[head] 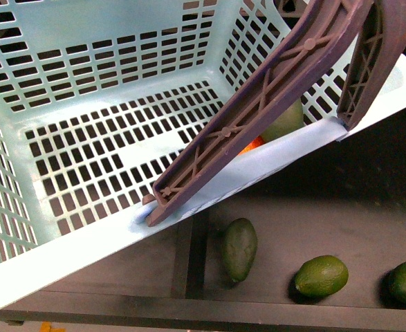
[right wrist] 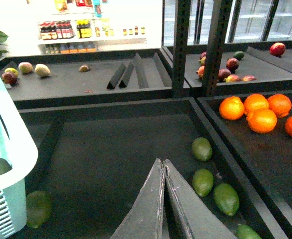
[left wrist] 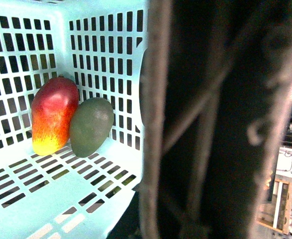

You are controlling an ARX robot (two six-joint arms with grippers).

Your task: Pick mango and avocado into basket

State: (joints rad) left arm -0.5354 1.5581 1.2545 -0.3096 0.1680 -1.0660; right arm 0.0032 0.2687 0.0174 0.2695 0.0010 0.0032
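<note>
My mango (left wrist: 54, 115) and avocado (left wrist: 91, 126) lie side by side, touching, in a corner of the turquoise basket (head: 85, 48), so by my reckoning both picks are made and what remains is to draw my arms clear without knocking the load. My right fingers (right wrist: 161, 167) are pressed together, empty, over the dark shelf tray (right wrist: 101, 159) beside the basket; moving them straight up and back looks safest, keeping off the basket rim to their left. My left fingers cannot be made out: the left wrist view is half filled by the blurred brown-grey handle (head: 258, 104), very close, and I cannot tell whether they are spread or closed, or touching it. In the front view the handle hides most of both fruits; only slivers of orange and green show beneath it. Loose green avocados (head: 321, 275) stay on the shelf.
</note>
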